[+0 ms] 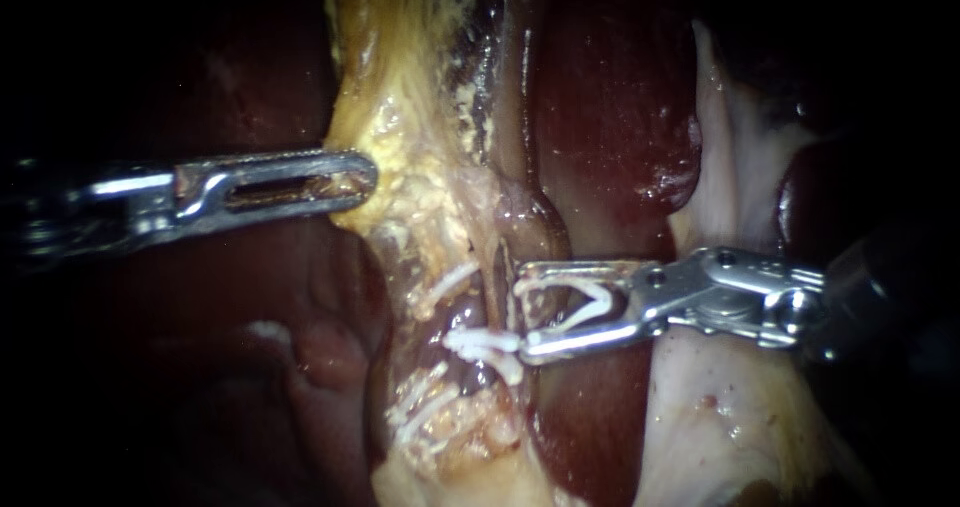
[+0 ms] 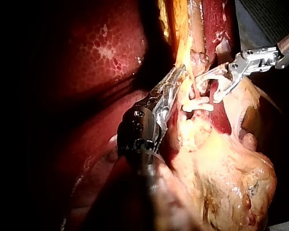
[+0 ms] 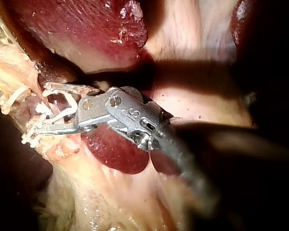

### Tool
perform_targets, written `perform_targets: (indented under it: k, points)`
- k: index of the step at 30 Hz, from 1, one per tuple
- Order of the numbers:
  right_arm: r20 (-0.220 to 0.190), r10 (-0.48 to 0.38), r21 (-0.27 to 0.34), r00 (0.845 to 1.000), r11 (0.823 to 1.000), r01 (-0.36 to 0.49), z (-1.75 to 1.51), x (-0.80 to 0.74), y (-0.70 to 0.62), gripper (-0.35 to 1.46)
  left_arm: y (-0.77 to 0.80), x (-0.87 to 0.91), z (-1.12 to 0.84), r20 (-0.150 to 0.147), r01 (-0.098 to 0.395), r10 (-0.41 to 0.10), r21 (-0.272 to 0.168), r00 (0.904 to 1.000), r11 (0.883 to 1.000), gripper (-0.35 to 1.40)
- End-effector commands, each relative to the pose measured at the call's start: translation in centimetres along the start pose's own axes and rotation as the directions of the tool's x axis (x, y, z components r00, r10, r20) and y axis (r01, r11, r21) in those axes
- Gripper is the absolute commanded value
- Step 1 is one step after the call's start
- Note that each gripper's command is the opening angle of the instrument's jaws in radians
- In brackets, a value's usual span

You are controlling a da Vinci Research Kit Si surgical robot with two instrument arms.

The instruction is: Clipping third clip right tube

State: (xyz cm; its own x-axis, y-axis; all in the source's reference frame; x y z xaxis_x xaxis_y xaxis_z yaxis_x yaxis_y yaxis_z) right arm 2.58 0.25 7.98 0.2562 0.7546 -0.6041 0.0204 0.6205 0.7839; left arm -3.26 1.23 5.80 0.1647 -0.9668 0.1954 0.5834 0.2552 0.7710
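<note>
My right instrument (image 1: 522, 312) comes in from the right, its jaws wide apart and holding an open white clip (image 1: 580, 302). The jaw tips reach a reddish tube (image 1: 470, 317) running down the yellow tissue (image 1: 420, 167). In the right wrist view this tube (image 3: 54, 102) lies in the gap of the right instrument (image 3: 41, 110). Two white clips sit on the tube at the lower jaw tip. Three more clips (image 1: 445, 285) (image 1: 420, 407) lie to the left. My left instrument (image 1: 365, 177) is shut on the yellow tissue's edge and holds it to the left.
Dark red liver (image 1: 610, 97) lies behind and above the right instrument. Pale, glistening tissue (image 1: 740, 407) fills the lower right under its shaft. A dark lobe (image 1: 200, 347) fills the lower left under the left instrument's shaft.
</note>
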Motion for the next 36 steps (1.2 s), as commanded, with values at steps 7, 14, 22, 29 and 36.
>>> perform_targets:
  k: [7, 14, 22, 29, 36]
  points:
    - [0.003, 0.007, 0.034, 1.0, 0.999, -0.007, 0.3, 0.0, 0.08, 0.56, -0.1, 0.02, -0.05, 0.01, -0.009, 0.009, -0.001, 0.9999, 1.0, -0.35]
    - [-0.017, 0.115, 0.163, 0.993, 0.98, -0.11, 0.32, 0.09, -0.17, 0.51, -0.07, 0.02, -0.06, 0.009, -0.01, 0.01, 0.0, 0.9999, 1.0, -0.35]
    - [-0.037, 0.218, 0.278, 0.975, 0.939, -0.2, 0.34, 0.24, -0.34, 0.46, -0.01, 0.0, -0.06, 0.009, -0.01, 0.01, -0.001, 0.9999, 1.0, -0.35]
    - [-0.077, 0.239, 0.292, 0.968, 0.934, -0.207, 0.39, 0.38, -0.31, 0.45, 0.0, 0.0, -0.05, 0.01, -0.01, 0.01, -0.001, 0.9999, 1.0, -0.35]
    - [-0.116, 0.257, 0.257, 0.959, 0.941, -0.221, 0.39, 0.53, -0.2, 0.37, 0.0, 0.01, -0.04, 0.011, -0.011, 0.011, -0.002, 0.9999, 1.0, -0.35]
